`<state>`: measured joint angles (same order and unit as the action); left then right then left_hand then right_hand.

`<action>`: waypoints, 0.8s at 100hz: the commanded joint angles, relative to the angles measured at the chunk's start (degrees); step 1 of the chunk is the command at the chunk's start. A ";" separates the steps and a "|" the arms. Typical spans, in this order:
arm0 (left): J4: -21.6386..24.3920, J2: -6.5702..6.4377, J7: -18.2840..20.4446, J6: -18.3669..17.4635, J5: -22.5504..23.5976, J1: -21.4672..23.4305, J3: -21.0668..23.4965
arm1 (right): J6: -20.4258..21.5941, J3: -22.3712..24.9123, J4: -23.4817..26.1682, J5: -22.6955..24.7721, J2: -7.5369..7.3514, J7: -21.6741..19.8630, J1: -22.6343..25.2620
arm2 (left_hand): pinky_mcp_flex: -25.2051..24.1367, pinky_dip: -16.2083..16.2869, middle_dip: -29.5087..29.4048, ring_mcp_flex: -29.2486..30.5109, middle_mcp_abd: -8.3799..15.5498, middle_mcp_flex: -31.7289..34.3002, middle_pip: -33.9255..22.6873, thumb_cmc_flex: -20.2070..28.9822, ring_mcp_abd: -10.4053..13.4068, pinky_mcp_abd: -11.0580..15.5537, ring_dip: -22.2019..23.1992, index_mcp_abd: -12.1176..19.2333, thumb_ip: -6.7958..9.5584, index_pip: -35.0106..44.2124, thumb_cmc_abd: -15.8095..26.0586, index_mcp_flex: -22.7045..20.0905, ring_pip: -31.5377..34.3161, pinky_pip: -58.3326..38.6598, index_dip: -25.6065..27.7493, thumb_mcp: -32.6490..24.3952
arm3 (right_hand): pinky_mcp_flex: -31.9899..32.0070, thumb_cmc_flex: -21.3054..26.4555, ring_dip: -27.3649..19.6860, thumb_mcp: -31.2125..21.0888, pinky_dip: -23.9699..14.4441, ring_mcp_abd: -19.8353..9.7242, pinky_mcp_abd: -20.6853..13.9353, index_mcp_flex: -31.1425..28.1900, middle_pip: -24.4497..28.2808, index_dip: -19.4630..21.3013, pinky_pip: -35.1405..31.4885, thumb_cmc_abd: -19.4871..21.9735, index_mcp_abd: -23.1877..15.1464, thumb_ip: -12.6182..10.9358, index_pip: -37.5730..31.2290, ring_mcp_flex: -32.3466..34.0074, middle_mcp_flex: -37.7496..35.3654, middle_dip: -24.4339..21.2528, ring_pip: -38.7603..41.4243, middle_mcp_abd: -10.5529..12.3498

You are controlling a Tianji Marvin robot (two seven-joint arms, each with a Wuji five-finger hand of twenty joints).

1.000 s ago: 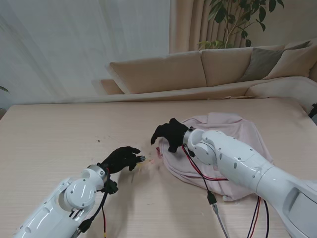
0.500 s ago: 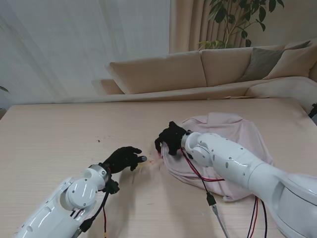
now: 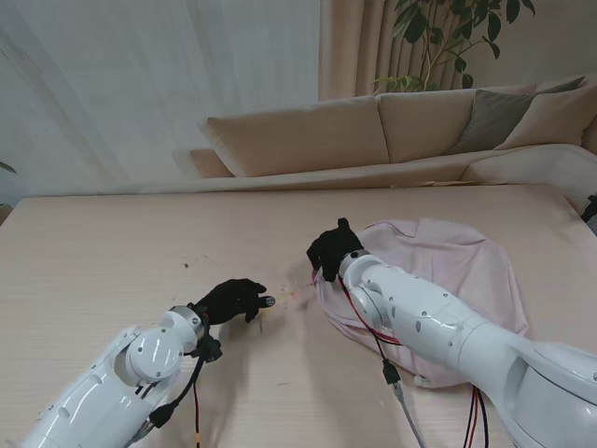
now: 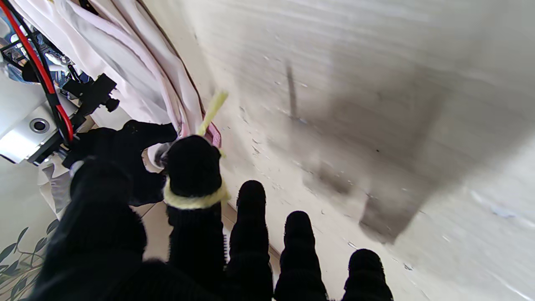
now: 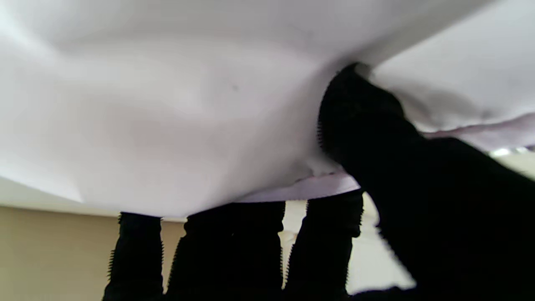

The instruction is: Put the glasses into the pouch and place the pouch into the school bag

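Right hand [image 3: 333, 248] is pinching the pink bag's [image 3: 457, 280] edge, thumb on one side of the cloth and fingers on the other, apparently lifting the mouth so something can slide in. Left hand [image 3: 231, 299] hovers above the desk [image 3: 112, 243] near that opening, fingers loosely curled, a yellow cord [image 4: 211, 112] looped round one finger and running toward the bag; whether it grips anything I cannot tell. Neither glasses nor pouch can be made out.
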<state>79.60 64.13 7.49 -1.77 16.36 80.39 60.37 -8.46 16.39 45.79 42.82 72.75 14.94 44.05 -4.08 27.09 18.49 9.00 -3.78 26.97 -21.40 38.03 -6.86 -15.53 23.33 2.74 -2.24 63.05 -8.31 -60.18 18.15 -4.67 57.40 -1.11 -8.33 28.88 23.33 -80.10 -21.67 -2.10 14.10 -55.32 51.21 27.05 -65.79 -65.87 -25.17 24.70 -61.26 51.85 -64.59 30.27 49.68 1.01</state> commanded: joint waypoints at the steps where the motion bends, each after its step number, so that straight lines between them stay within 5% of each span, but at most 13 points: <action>1: -0.04 -0.02 1.17 -0.23 -0.19 -1.01 0.11 | -2.09 0.61 -1.86 -0.45 1.55 0.53 0.70 | -0.91 0.84 0.07 -1.07 0.42 -1.87 0.84 -0.79 0.70 0.09 0.30 0.47 0.97 1.34 1.44 -0.27 -1.03 -0.90 0.85 1.65 | -0.88 2.77 0.30 -7.36 -1.99 3.27 0.59 -2.84 5.02 1.90 -4.15 1.94 3.83 -0.94 -2.76 4.82 -4.82 3.70 4.46 -7.31; 21: -0.64 0.53 0.85 -0.72 -2.59 -2.14 -1.56 | -13.73 4.33 -9.25 -5.05 7.24 10.15 1.72 | -0.23 1.04 0.01 -2.04 0.16 -4.22 1.28 -0.43 0.79 0.02 0.02 0.84 1.02 -1.91 0.79 5.57 -1.83 -1.26 0.93 1.59 | -2.27 3.61 0.07 -8.49 -2.74 5.24 1.09 -3.45 5.06 2.37 -5.50 1.00 6.96 -0.73 -3.16 5.23 -5.61 4.19 5.58 -9.26; 33: -0.17 0.71 0.88 -0.85 -3.98 -2.09 -2.62 | -18.05 6.76 -13.19 -8.33 9.85 13.48 1.65 | -0.25 1.04 -0.08 -2.78 -0.04 -5.88 1.80 0.40 0.68 0.18 -0.02 0.70 1.15 -4.57 0.19 10.82 -2.15 -1.24 0.67 1.34 | -2.06 3.78 0.21 -8.39 -3.22 5.89 0.70 -3.44 5.67 2.33 -6.25 1.41 7.81 -0.88 -3.54 5.05 -5.53 4.00 6.45 -9.94; 45: 1.09 0.15 2.51 -1.72 -3.77 -1.28 -3.44 | -20.21 8.94 -17.85 -11.52 12.54 17.55 1.19 | 0.02 1.07 -0.01 -2.84 -0.03 -6.02 1.77 0.92 0.74 0.05 0.00 1.29 1.28 -4.27 0.39 11.11 -2.21 -1.33 1.09 1.18 | -2.20 3.97 0.23 -8.29 -3.59 6.10 0.33 -3.49 6.16 2.21 -6.82 1.56 8.35 -1.01 -3.92 4.79 -5.47 3.62 6.93 -10.24; 58: 3.15 -0.57 4.26 -2.20 -3.80 1.26 -3.49 | -21.26 10.00 -19.47 -12.53 13.25 19.00 0.97 | -0.16 1.05 0.10 -2.64 -0.01 -5.05 1.57 1.20 0.62 0.00 -0.03 1.13 1.32 -2.56 0.51 9.11 -2.31 -1.25 1.88 1.22 | -2.70 4.14 0.24 -8.19 -3.89 6.50 -0.17 -3.48 6.55 2.08 -7.33 1.55 8.75 -1.09 -4.24 4.68 -5.44 3.30 7.23 -10.56; 80: 8.04 -2.43 7.16 -2.11 0.58 7.85 -1.45 | -21.67 10.86 -17.89 -12.26 12.34 18.26 1.34 | -0.11 1.01 0.16 -1.75 -0.19 -3.32 1.37 1.74 0.24 -0.18 0.03 0.71 1.35 -1.19 0.91 5.83 -2.18 -1.22 2.23 1.17 | -2.74 4.86 0.05 -8.12 -4.06 7.04 -0.57 -4.21 6.79 1.65 -7.36 1.10 9.28 -1.24 -4.63 4.67 -5.64 2.89 7.39 -11.08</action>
<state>87.21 62.53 13.67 -3.86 17.04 85.61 59.02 -29.85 27.05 27.77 30.41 86.08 34.21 45.34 -3.82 27.15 18.45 7.46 -3.85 22.63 -19.85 38.84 -6.86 -15.53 23.33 2.71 -2.24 57.07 -8.33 -48.22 16.51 -4.67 58.21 -1.11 -11.14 30.25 23.46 -80.88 -24.87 1.01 13.72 -57.24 55.47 28.38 -71.58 -66.38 -16.50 24.70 -64.68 53.39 -67.02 32.60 55.68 -1.67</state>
